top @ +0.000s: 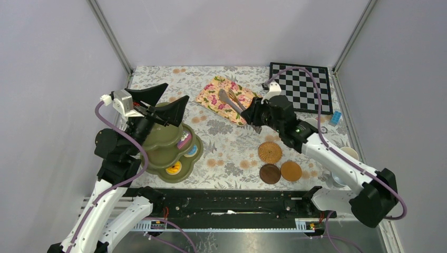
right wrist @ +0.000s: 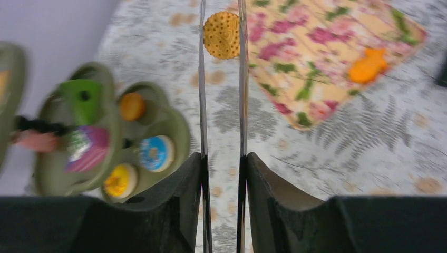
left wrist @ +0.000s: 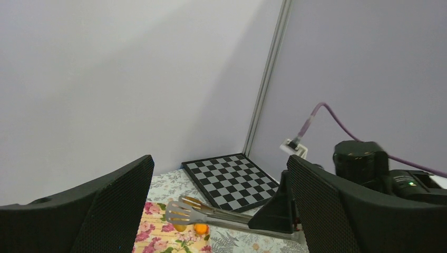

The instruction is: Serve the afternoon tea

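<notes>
Between right pincer (right wrist: 224,158) fingers: metal tongs (top: 227,97), reaching ahead over floral cloth (top: 211,95). Chessboard (top: 303,87) behind pincer, at far corner; small blue block (top: 336,117) beside it.

Plain lilac-grey walls (top: 221,31) on three sides, slim metal posts (top: 110,37) in the two far corners, grey floral tablecloth (top: 232,147), chessboard (top: 300,87) lying flat in the far right corner, black rail (top: 226,203) along the near edge, soft even light.
</notes>
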`<action>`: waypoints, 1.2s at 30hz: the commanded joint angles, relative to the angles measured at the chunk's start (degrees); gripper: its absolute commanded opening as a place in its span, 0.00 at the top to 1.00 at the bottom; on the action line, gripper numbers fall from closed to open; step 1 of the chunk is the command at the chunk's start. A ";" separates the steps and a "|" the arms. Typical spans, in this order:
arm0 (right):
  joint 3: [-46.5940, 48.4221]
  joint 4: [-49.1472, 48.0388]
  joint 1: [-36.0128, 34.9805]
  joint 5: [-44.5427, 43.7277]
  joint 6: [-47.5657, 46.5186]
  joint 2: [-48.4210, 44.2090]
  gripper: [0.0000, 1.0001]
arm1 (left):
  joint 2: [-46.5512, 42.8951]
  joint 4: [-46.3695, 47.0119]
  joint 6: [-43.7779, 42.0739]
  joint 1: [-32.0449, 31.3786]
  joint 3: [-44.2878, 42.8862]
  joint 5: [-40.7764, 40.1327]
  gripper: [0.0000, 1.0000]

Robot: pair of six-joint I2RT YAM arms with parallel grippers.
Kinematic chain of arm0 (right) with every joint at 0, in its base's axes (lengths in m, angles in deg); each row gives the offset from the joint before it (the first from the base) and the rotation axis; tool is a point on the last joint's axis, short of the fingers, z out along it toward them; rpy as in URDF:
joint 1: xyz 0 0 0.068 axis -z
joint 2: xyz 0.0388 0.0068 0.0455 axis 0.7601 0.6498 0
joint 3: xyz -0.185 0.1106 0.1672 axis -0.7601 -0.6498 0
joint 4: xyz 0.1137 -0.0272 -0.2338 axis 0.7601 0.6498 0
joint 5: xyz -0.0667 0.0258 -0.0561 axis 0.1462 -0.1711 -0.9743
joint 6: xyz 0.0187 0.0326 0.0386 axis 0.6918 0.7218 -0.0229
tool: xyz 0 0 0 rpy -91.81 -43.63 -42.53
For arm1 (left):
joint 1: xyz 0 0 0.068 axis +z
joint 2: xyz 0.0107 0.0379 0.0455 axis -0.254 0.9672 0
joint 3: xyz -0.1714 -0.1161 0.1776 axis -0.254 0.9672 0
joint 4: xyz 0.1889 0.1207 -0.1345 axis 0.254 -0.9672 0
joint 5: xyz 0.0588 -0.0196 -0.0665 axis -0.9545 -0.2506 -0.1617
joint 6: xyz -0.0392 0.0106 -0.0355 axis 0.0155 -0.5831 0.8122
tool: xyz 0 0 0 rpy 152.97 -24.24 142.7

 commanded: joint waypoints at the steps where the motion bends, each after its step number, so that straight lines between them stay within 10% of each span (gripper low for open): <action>1: -0.17 -10.33 0.10 18.49 -1.34 -5.18 0.63 | 0.35 2.75 0.28 0.29 0.20 0.82 0.01; 12: 0.84 -16.57 -5.02 39.25 1.38 -7.63 0.63 | 0.46 3.60 1.33 1.17 0.44 1.76 0.01; 36: 8.99 -8.94 -16.24 27.29 -7.31 -0.36 0.57 | 0.68 3.72 1.59 1.44 0.46 2.08 0.01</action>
